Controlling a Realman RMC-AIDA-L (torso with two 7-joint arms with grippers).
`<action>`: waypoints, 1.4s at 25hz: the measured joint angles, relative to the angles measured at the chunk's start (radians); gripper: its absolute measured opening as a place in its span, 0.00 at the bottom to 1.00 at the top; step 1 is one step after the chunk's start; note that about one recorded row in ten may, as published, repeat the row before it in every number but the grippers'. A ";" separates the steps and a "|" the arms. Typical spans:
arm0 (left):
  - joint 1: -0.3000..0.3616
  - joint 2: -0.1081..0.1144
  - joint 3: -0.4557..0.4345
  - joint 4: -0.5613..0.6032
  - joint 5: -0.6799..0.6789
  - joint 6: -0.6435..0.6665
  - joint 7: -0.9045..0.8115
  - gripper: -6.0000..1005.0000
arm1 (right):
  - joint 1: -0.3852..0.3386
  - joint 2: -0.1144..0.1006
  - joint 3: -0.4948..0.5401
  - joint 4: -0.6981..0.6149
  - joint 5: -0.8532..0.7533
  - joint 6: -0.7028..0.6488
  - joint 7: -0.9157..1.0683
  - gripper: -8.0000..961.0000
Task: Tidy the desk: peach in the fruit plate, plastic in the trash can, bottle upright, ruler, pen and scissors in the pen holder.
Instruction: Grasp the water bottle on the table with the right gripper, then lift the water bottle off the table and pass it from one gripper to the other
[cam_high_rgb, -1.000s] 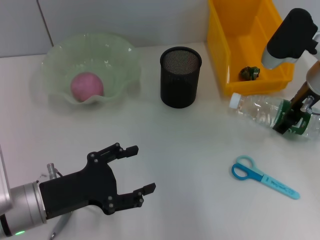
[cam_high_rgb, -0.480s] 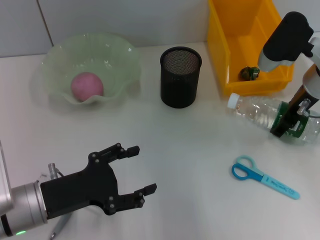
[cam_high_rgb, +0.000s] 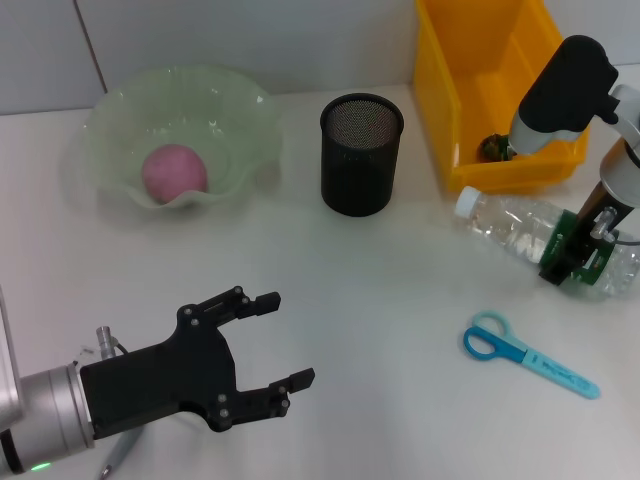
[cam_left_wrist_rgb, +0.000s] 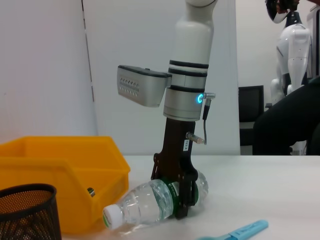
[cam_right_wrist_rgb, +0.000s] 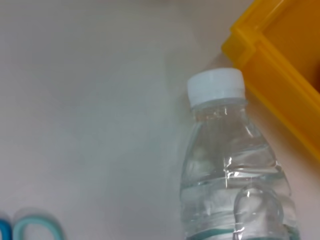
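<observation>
While your left hand (cam_high_rgb: 275, 340) hangs low at the near left of the surface (cam_high_rgb: 380, 300) with its black fingers spread wide and nothing between them, the work in hand belongs to the other arm, so read the scene across from there. You have the peach (cam_high_rgb: 174, 170) already sitting in the pale green fruit plate (cam_high_rgb: 120, 110) at the far left, and the black mesh pen holder (cam_high_rgb: 361, 153) standing empty-looking near the middle, well apart from everything you still need to move. Further right, the yellow trash can (cam_high_rgb: 470, 100) stands at the back, and just in front of it the water bottle (cam_high_rgb: 510, 222) lies on its side, its white cap (cam_right_wrist_rgb: 216, 86) pointing toward the pen holder. Your right hand (cam_high_rgb: 575, 255) is clamped across the bottle at its green label band, well back from the cap. Judge the bottle as thin, clear plastic holding water: weighty for its size, smooth, and likely to dent or slip under a hard squeeze. The banded middle looks the firmest place to hold, and tipping it upright will shift the water. Nearest you on the right, the blue scissors (cam_high_rgb: 530, 355) lie flat, untouched.
</observation>
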 joint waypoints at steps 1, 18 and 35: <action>0.000 0.000 0.000 0.000 0.000 0.000 0.000 0.82 | 0.000 0.000 -0.002 0.000 0.000 -0.001 0.000 0.84; 0.000 0.000 -0.004 0.001 -0.002 0.013 0.005 0.82 | -0.102 0.052 0.006 -0.256 0.033 -0.095 -0.024 0.82; 0.006 -0.001 -0.020 0.004 -0.007 0.025 0.009 0.82 | -0.248 0.057 0.015 -0.480 0.288 -0.172 -0.099 0.81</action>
